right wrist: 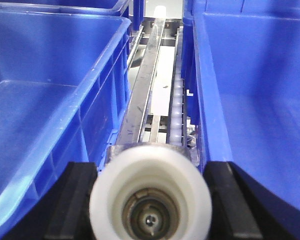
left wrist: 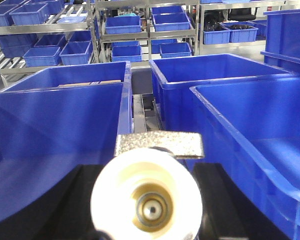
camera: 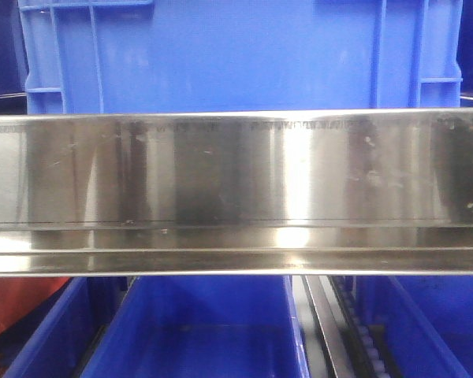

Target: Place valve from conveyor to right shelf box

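Observation:
In the left wrist view, my left gripper (left wrist: 147,172) is shut on a valve (left wrist: 146,199). Its white cap faces the camera, and a speckled grey metal part (left wrist: 160,144) shows behind it. The black fingers (left wrist: 224,200) flank the valve, above the gap between blue boxes. In the right wrist view, my right gripper (right wrist: 150,170) is shut on a second valve (right wrist: 150,196) with a white cap, held between black fingers (right wrist: 72,200). It hangs over a roller rail (right wrist: 176,107) between two blue boxes. The conveyor is out of view, and neither gripper shows in the front view.
Blue boxes stand left (left wrist: 55,125) and right (left wrist: 250,125) of the left gripper, with shelves of blue bins (left wrist: 122,25) behind. Blue boxes (right wrist: 40,100) (right wrist: 260,90) flank the right gripper. A steel shelf beam (camera: 236,189) fills the front view, with blue boxes above (camera: 236,55) and below (camera: 197,331).

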